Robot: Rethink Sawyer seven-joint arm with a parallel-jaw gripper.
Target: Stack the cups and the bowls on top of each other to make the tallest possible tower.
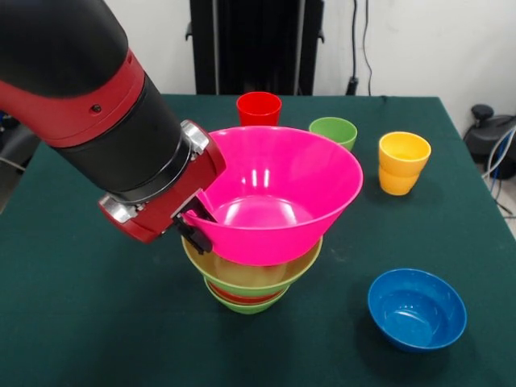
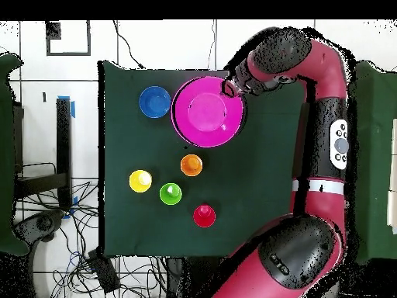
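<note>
1. While the pink bowl (image 1: 278, 193) is held tilted by its rim in the closed jaws of the gripper (image 1: 196, 228), it hangs just above the tower (image 1: 250, 278).
2. If released so, it may be tipped off.

No readable text, label, brand, number or sign in either view. Bowls, cups and worktop cloth carry no print. Small button panel on red arm (image 2: 339, 143) in overhead view too small to read. Framed square on floor beyond worktop's far left corner shows no legible marking.
</note>
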